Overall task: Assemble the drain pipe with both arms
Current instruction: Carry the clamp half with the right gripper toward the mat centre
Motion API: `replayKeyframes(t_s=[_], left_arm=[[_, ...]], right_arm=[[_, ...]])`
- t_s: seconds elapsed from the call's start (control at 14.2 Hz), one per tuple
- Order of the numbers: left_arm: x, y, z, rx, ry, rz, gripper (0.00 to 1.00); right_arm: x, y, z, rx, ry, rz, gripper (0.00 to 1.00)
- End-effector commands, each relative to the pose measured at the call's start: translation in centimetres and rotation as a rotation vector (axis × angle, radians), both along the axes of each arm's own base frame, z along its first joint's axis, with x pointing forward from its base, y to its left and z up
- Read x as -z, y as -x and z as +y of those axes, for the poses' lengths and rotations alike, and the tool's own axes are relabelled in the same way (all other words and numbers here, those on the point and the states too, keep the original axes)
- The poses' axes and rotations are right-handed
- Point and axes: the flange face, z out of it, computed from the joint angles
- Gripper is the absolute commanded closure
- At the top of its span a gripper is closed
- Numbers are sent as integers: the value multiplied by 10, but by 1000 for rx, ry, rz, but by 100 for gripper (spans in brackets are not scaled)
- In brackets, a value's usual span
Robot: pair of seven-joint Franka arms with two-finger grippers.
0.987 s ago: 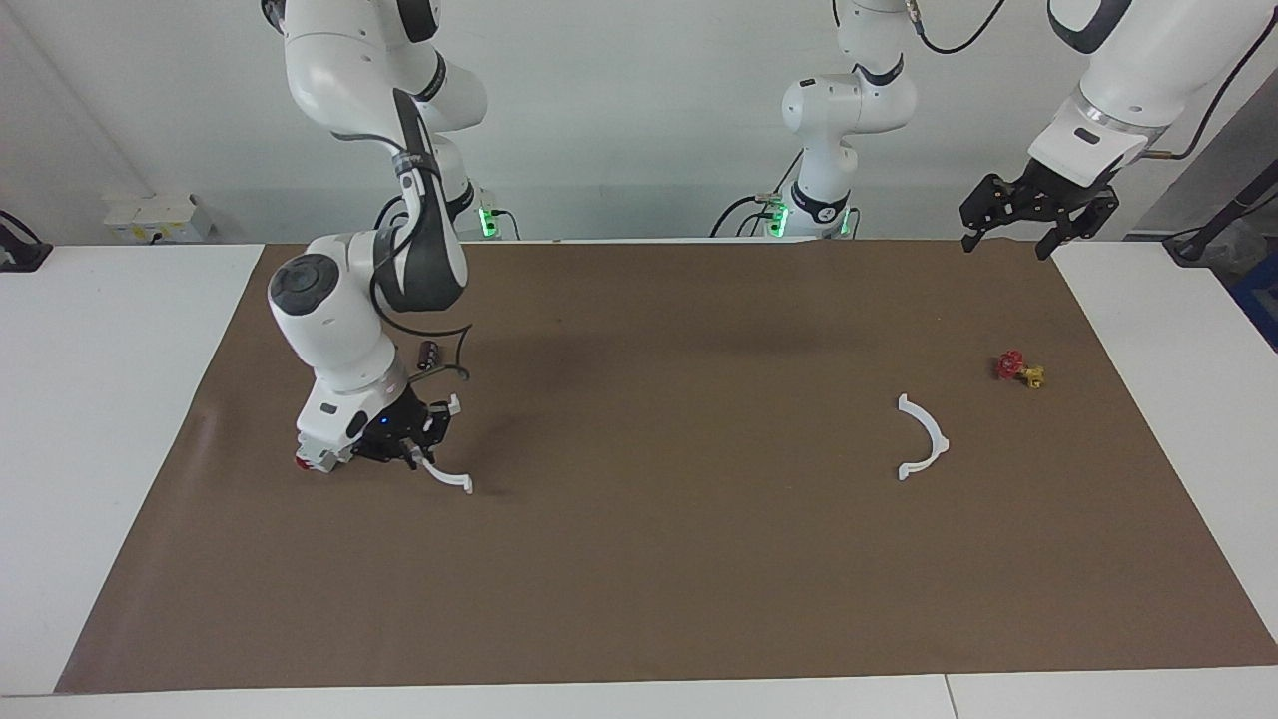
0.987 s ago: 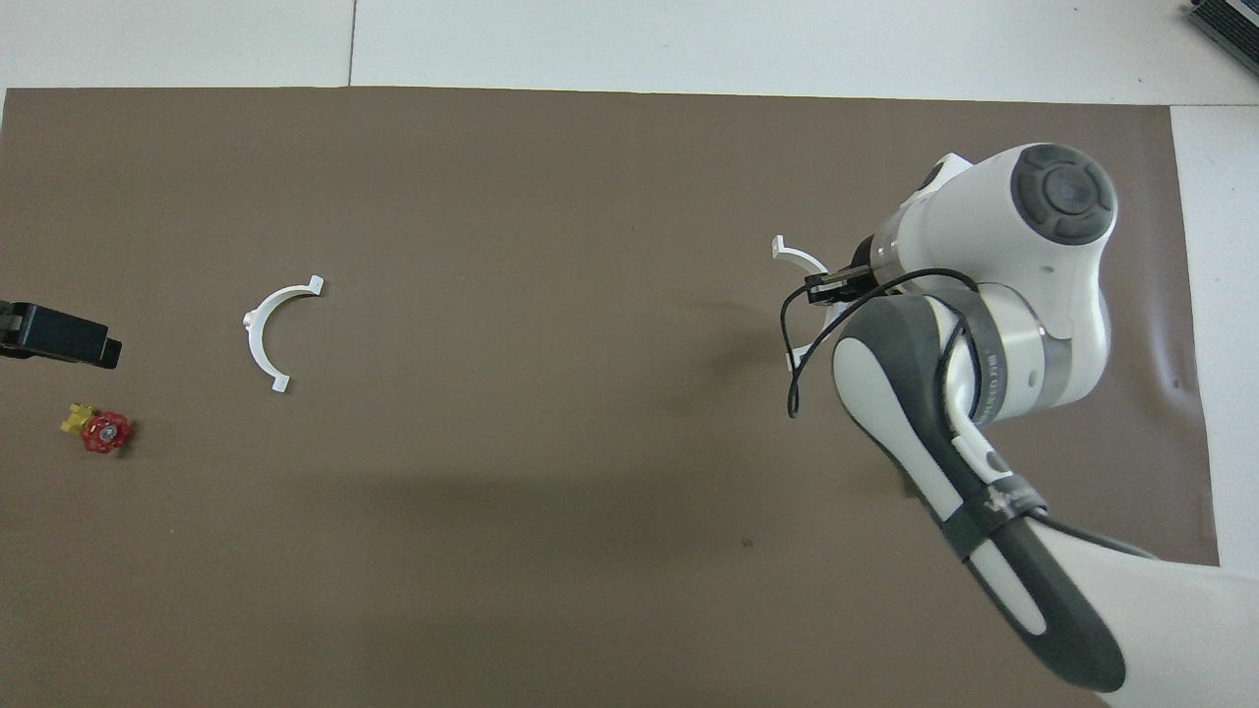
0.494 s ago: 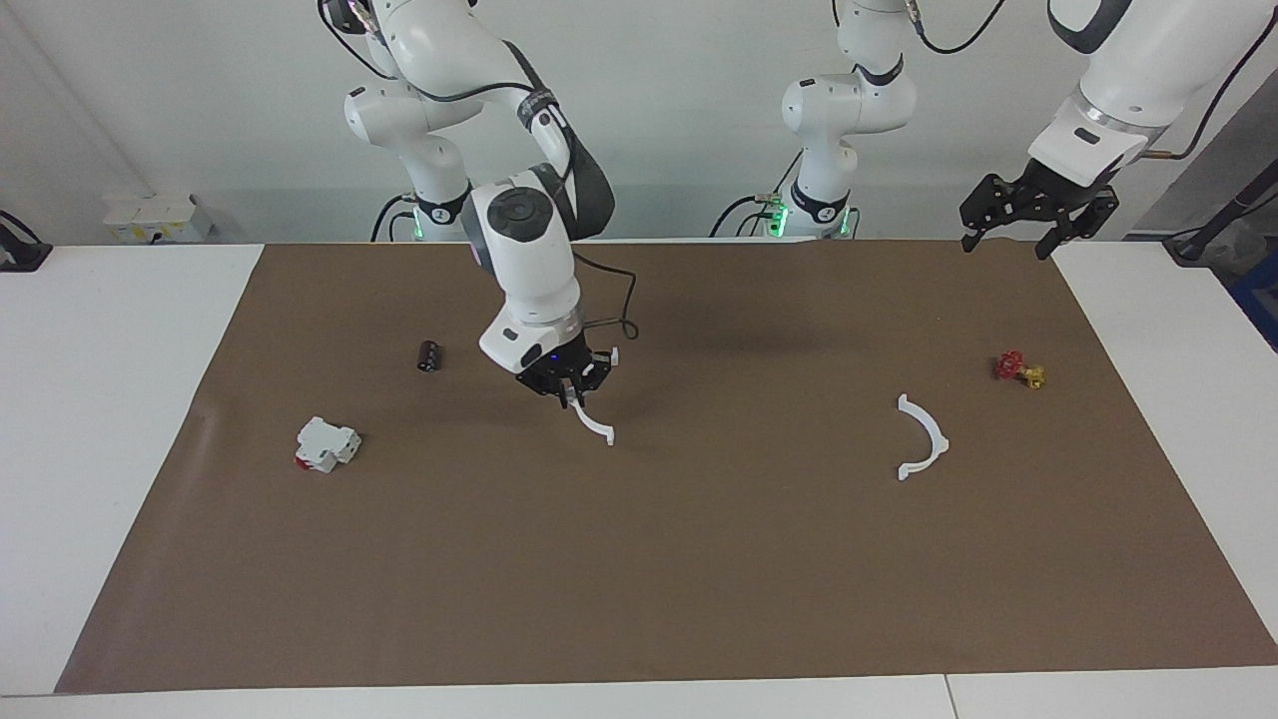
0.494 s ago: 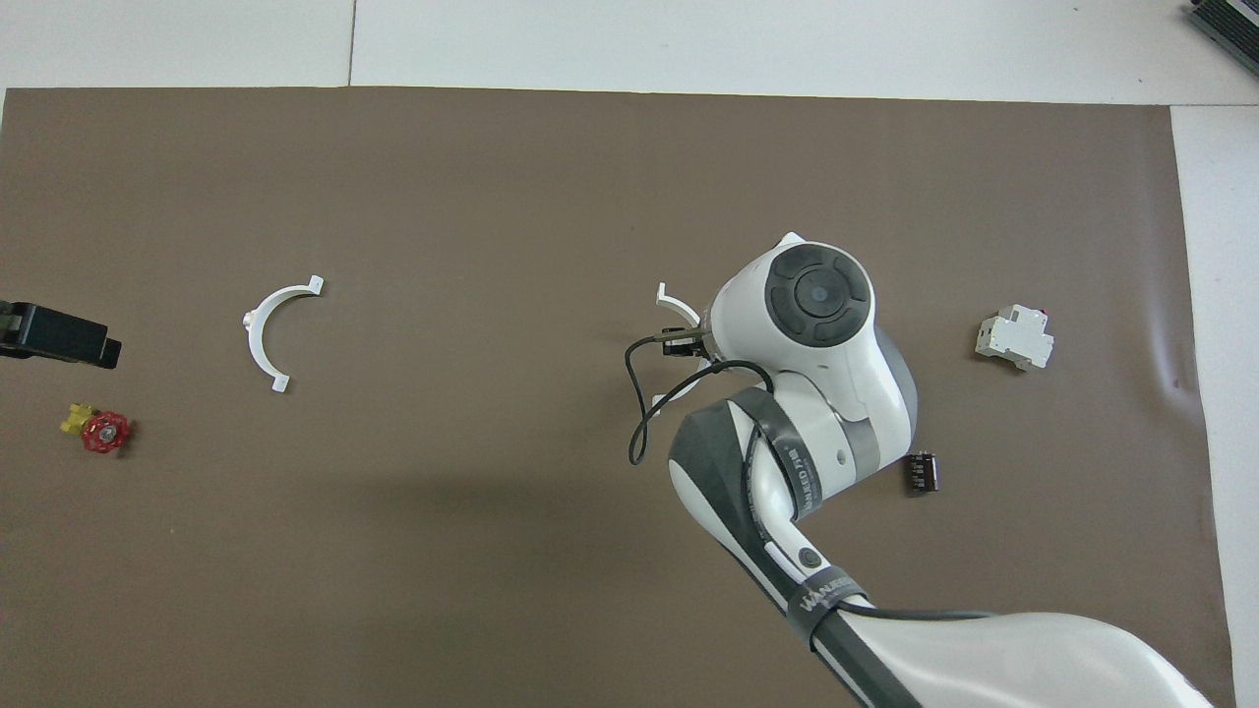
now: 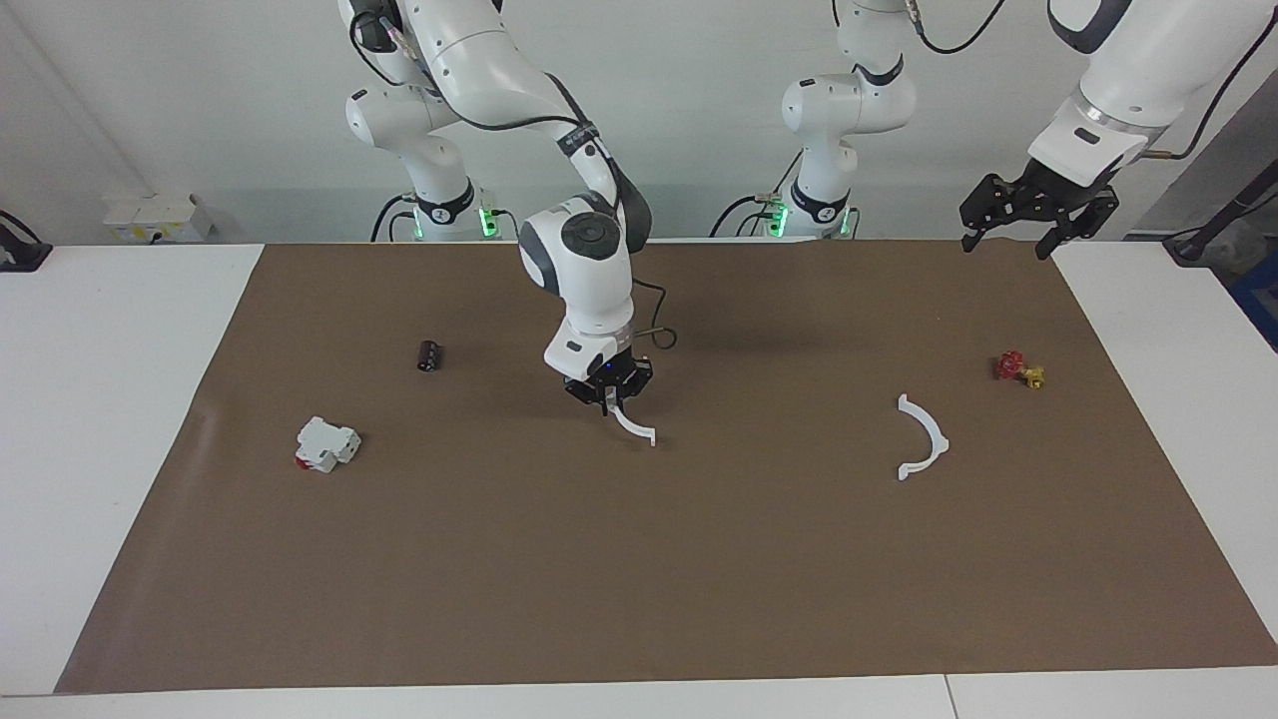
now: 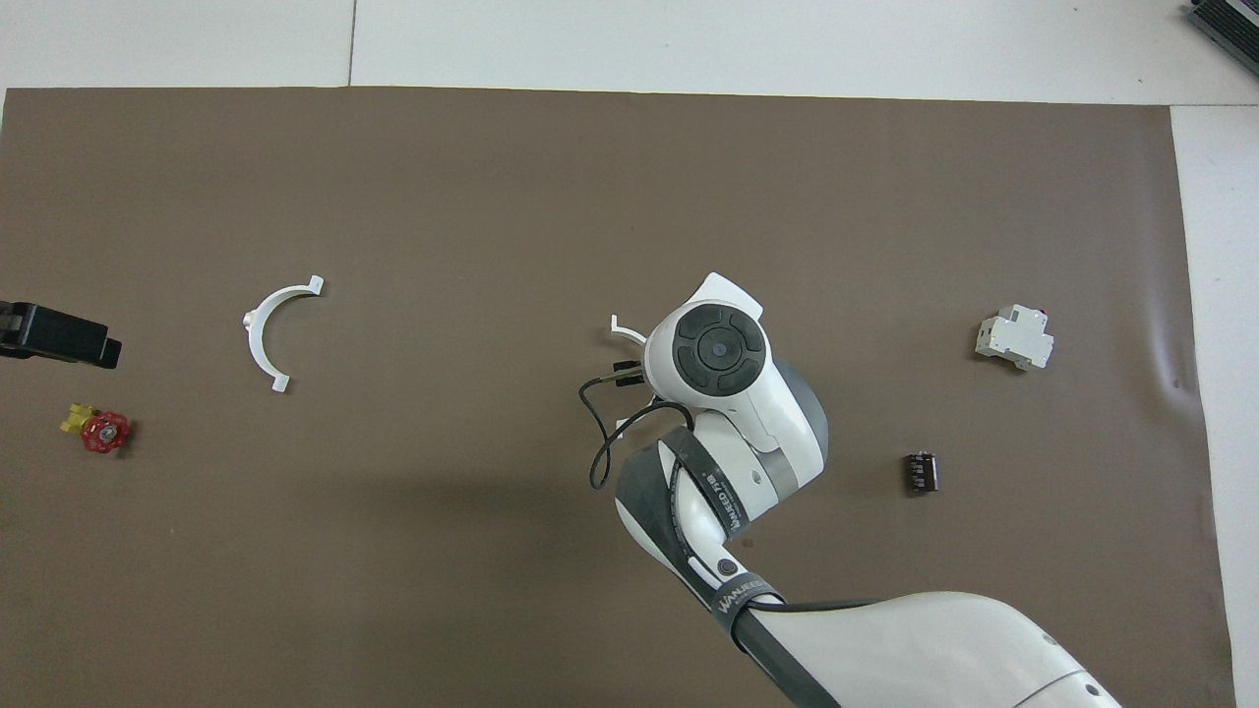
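My right gripper (image 5: pixel 607 399) is shut on one white half-ring (image 5: pixel 635 427) of the drain pipe and holds it just above the brown mat near the table's middle; only the two ends of this half-ring (image 6: pixel 624 329) show past the arm in the overhead view. The other half-ring (image 5: pixel 925 437) lies flat on the mat toward the left arm's end, also seen as an arc (image 6: pixel 269 330) from above. My left gripper (image 5: pixel 1010 240) hangs open in the air over the mat's edge at the left arm's end, waiting; only its tip (image 6: pixel 59 336) shows from above.
A red and yellow valve part (image 5: pixel 1018 368) lies near the resting half-ring, closer to the robots. A blocky white part with a red end (image 5: pixel 325 443) and a small black cylinder (image 5: pixel 429 355) lie toward the right arm's end. The brown mat (image 5: pixel 639 599) covers the table.
My right arm has carried its half-ring from beside the blocky white part to the table's middle, toward the left arm's end. The left arm and the other half-ring have not moved.
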Motion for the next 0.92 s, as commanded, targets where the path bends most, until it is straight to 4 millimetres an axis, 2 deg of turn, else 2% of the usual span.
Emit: replayKeyframes(t_s=[0.0,0.35,0.85], left_arm=[[-1,3,2,-10,-13,9,0],[-1,3,2,-10,-13,9,0],[-1,3,2,-10,-13,9,0]], right_arm=[[4,-2,2,51,-6,-28,100],[9,4,15,41,-19,-44,100],[16,5,13,15,-4,-57,100]])
